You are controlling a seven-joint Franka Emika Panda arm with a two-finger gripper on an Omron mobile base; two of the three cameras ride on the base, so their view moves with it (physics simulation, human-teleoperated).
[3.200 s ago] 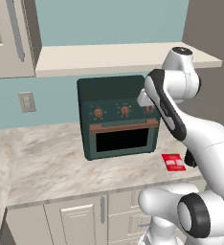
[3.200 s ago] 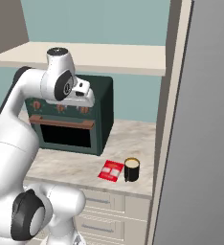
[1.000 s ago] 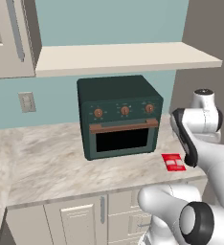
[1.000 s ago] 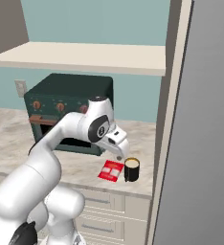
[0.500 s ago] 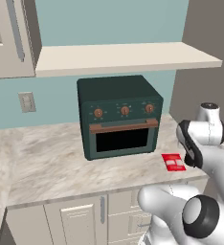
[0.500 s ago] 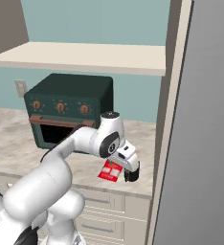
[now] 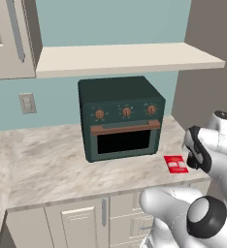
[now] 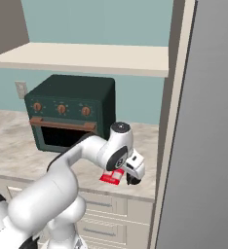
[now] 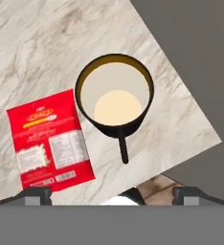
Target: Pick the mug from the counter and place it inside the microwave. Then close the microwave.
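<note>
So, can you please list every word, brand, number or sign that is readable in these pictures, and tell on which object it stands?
Nothing can be read with certainty.
Red packet on the counter: a yellow brand band and a white panel of small print, both too blurred to read.
Toaster oven: faint marks by the copper knobs, too small to read.
Mug: no text visible.

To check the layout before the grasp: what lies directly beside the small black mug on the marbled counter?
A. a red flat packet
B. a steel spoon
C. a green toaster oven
A: in the hand view the small black mug stands next to a red flat packet on the marbled counter.
</note>
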